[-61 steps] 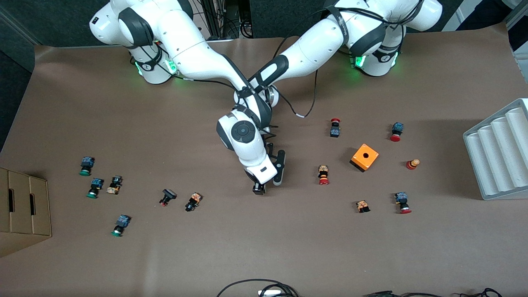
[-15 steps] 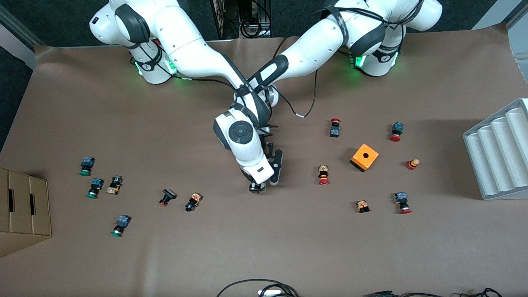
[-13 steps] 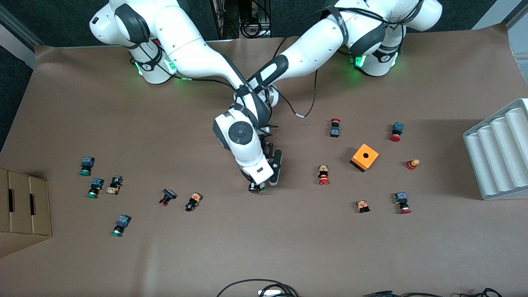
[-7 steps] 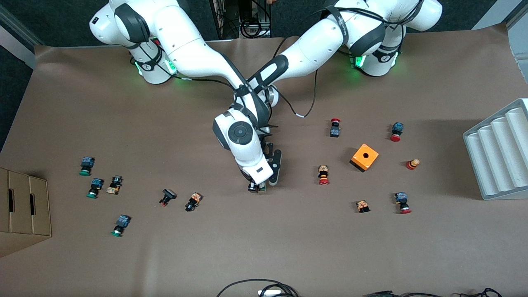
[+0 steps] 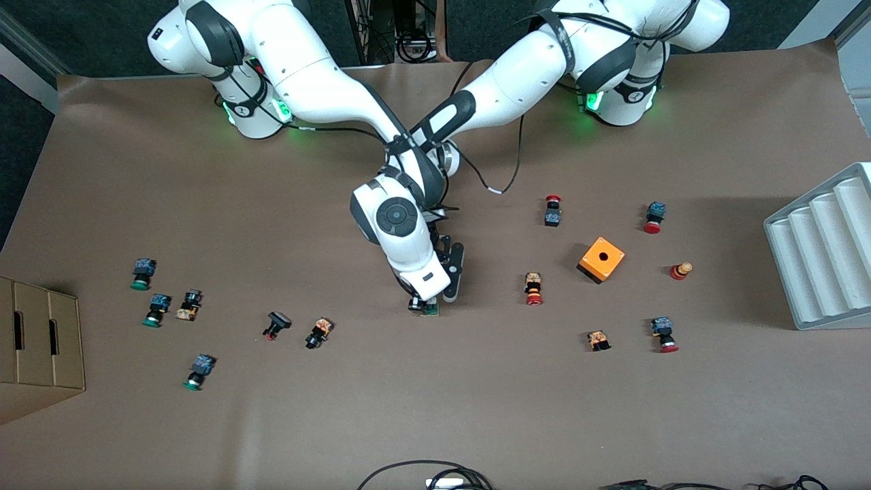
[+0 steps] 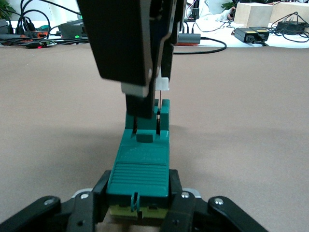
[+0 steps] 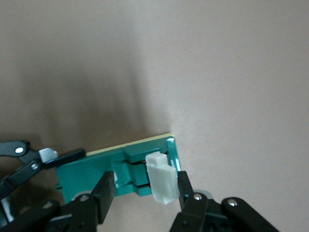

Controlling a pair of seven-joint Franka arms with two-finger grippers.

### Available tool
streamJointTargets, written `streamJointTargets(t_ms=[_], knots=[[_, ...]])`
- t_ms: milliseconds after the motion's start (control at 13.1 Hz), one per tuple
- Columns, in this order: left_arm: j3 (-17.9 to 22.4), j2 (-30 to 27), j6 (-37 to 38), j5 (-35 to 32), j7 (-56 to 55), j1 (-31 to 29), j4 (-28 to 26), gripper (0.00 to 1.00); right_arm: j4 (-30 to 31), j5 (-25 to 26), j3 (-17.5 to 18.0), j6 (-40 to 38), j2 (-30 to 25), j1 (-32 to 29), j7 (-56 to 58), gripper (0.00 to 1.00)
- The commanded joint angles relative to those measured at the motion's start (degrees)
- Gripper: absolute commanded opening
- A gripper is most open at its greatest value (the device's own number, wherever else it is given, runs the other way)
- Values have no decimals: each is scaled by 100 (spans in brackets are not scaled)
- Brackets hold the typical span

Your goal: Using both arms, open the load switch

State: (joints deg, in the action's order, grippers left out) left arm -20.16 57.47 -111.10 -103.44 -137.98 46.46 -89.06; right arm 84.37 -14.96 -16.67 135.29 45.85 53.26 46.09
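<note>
The load switch (image 6: 140, 162) is a long green block lying low over the middle of the table. My left gripper (image 6: 138, 194) is shut on its ribbed end, one finger on each side. My right gripper (image 7: 145, 193) is over the other end and is part open there, one finger by the white sliding piece (image 7: 161, 178) and the other by the green body (image 7: 91, 171). In the front view the right hand (image 5: 423, 304) covers most of the switch. Only a green tip (image 5: 431, 311) shows, beside the left gripper's black finger (image 5: 454, 272).
Small push buttons lie scattered; the closest are a red one (image 5: 533, 289) and a black-orange one (image 5: 318, 333). An orange cube box (image 5: 601, 259) sits toward the left arm's end, near a grey ridged tray (image 5: 823, 252). A cardboard box (image 5: 37, 340) stands at the right arm's end.
My right hand has drifted slightly toward the robots' bases. A green tip now shows below the right hand. My left grip is unchanged.
</note>
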Motion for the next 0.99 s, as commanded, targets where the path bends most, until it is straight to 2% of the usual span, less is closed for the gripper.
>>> streamJointTargets(t_ms=[0,916], knots=[[30,107,27,-36,-124,171,82,46,264,-165,23,-169,-191,79,-12,60],[30,107,167,-1,-194,259,73,46,343,-165,23,-187,-305,88,-21,59]])
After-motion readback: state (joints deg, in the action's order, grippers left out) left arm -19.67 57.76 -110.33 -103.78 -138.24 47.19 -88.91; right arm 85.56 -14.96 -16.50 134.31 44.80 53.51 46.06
